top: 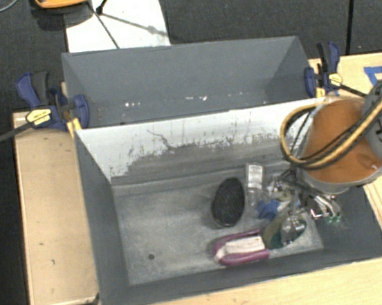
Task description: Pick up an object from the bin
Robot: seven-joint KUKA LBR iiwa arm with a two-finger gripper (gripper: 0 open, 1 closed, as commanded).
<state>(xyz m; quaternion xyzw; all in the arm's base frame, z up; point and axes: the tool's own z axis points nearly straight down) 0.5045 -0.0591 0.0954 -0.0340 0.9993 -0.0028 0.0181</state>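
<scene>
My gripper point(290, 213) is low in the bin's right front part, among a few small things. Just left of it lies a small blue piece point(267, 209). A dark green thing point(280, 236) lies right under it, partly hidden. A purple packet with a white label point(241, 248) lies flat by the front wall, left of the gripper. A small clear bottle point(253, 177) lies behind the gripper's left side. A black oval lump point(227, 201) sits further left, mid-floor.
The arm with its orange cover and looped cables comes in over the right wall. The bin's left half has bare grey floor. The back wall slopes up steeply and is scuffed.
</scene>
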